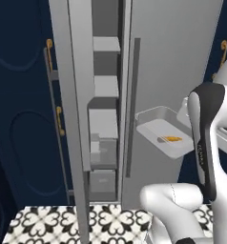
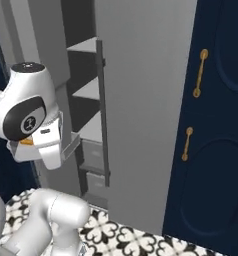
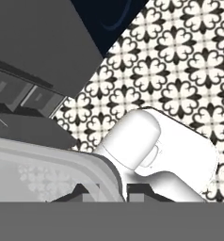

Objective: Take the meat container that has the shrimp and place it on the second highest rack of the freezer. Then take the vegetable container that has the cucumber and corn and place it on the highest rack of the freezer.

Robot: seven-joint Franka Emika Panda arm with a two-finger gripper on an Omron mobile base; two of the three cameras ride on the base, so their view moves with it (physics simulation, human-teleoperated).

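At the far left of your left base view you have the navy cabinet (image 1: 20,119) with its gold handles (image 1: 49,52). Moving right, the freezer (image 1: 182,52) stands with its door (image 1: 75,95) swung open, and in the gap at the centre you can see the stack of pale shelves. The highest rack (image 1: 106,44) sits near the top centre of the frame, and the second highest rack (image 1: 106,86) is directly below it; both are bare on the parts you can see. Lower shelves and drawer fronts follow beneath.

Right of centre, the clear meat container (image 1: 164,131) hangs in the air in front of the freezer's closed grey panel, tilted so its near corner dips toward the lower right. The shrimp (image 1: 171,138) lies on its floor, toward the right side. The container is outside the freezer, level with the shelves below the second highest rack.

At the right edge the white arm covers the far side of the container, so you cannot see the grasp there.

In your hand view, the container's clear rim (image 3: 57,162) crosses the lower left, and the gripper (image 3: 107,192) sits at bottom centre with its fingertips (image 3: 138,190) pinched on that rim. Patterned floor tile (image 3: 189,61) fills the upper right.
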